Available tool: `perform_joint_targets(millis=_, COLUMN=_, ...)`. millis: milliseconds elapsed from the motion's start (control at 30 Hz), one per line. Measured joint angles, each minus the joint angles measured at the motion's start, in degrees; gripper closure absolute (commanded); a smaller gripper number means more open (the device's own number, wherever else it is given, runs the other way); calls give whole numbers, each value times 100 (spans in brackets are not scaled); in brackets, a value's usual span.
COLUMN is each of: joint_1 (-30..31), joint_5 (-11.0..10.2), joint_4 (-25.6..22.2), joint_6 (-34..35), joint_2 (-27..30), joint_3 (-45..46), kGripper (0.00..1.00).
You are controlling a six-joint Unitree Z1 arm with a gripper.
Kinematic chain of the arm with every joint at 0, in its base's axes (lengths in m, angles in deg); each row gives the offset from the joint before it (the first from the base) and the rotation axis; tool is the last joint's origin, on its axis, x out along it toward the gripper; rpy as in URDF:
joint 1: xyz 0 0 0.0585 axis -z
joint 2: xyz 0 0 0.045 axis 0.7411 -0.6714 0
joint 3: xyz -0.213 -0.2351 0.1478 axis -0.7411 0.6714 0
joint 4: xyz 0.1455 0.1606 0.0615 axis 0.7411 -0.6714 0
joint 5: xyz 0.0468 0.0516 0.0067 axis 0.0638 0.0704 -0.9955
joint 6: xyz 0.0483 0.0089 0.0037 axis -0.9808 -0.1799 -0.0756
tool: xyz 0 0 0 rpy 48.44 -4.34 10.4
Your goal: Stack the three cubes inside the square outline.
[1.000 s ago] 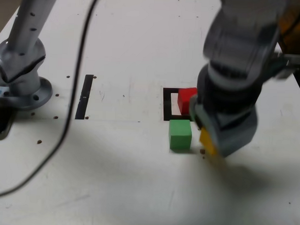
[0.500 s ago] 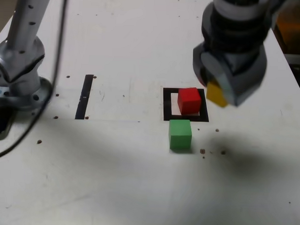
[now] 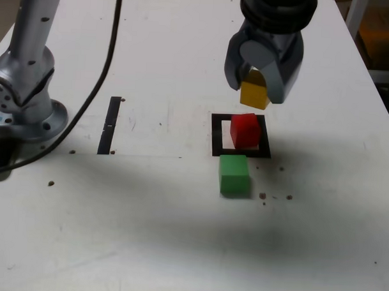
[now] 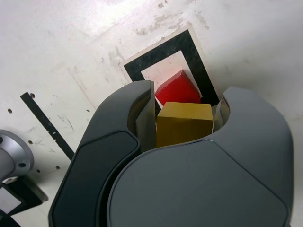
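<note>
Above the far edge of the square outline (image 3: 241, 135), the gripper (image 3: 256, 90) hangs with its jaws drawn in narrow against the yellow cube (image 3: 254, 94), which sits clamped between them and clear of the table (image 3: 154, 208). From the wrist view the yellow cube (image 4: 183, 124) fills the gap between the two dark grey jaw shells, one flat face turned to the camera, its sides pressed by the pale inner pads.

Seen from the exterior view, the arm comes down from the top of the picture and the gripper points downward, tilted a little, with the cube at its lower tip. The arm's grey base column (image 3: 28, 69) stands at the far left, a black cable (image 3: 101, 72) curving past it.

Below the held cube, the red cube (image 3: 245, 130) rests inside the outline, toward its right side, with the pale centre showing on its left. The wrist view shows the red cube (image 4: 177, 89) just beyond the yellow one, turned somewhat askew to the black frame (image 4: 165, 52). The green cube (image 3: 234, 174) sits on the table just outside the near edge of the outline, close to it. A straight black tape strip (image 3: 109, 124) lies well apart to the left.
</note>
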Motion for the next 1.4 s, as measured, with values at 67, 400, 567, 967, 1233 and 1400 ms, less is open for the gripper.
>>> perform_joint_targets(millis=67, joint_1=-79, joint_5=65, joint_4=0, joint_6=61, joint_2=1, joint_3=78, kGripper=81)
perform_joint_targets(millis=400, joint_1=-89, joint_5=248, joint_4=427, joint_6=180, joint_2=-3, joint_3=562, kGripper=80)
perform_joint_targets(millis=567, joint_1=-90, joint_5=325, joint_4=785, joint_6=180, joint_2=-138, joint_3=796, kGripper=80)
perform_joint_targets(millis=967, joint_1=-204, joint_5=22, joint_4=907, joint_6=222, joint_2=-169, joint_3=880, kGripper=80)
perform_joint_targets(millis=1233, joint_1=-276, joint_5=-75, joint_4=805, joint_6=226, joint_2=-111, joint_3=979, kGripper=79)
perform_joint_targets(millis=1400, joint_1=-277, joint_5=-59, joint_4=821, joint_6=236, joint_2=-111, joint_3=1024, kGripper=75)
